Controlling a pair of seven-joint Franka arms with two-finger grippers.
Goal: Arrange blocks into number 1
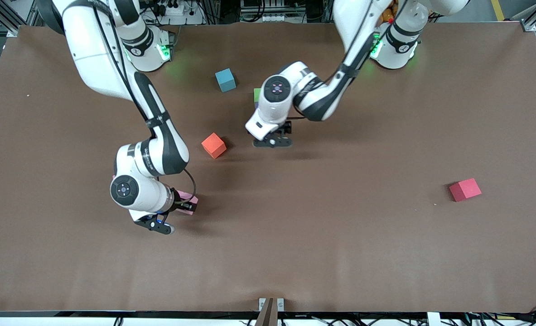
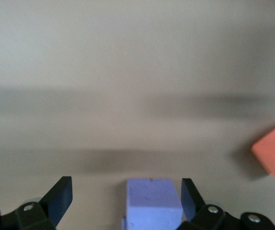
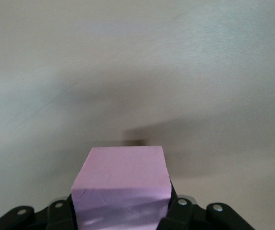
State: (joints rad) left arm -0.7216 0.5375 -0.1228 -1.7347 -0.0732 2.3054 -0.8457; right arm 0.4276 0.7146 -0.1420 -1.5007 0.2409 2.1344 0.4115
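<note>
Currently right gripper [image 3: 120, 211] is clamped on a small matte pink cube [image 3: 121, 184]. Left gripper [image 2: 123, 201], over mid-table, stands open above a purple cube [image 2: 152, 203]. Risk: lifting off-centre, a finger [image 2: 190, 199] nudges it askew.

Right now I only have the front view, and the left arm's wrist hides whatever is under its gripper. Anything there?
Observer: Yes. The left wrist view shows a small matte purple cube on the table below the fingers of the left gripper, which stand open, clear of it.
Operator: And the right gripper? I see just a pink sliver.
Observer: The right wrist view shows the right gripper shut on a small matte pink cube, which fills the space between its fingers.
</note>
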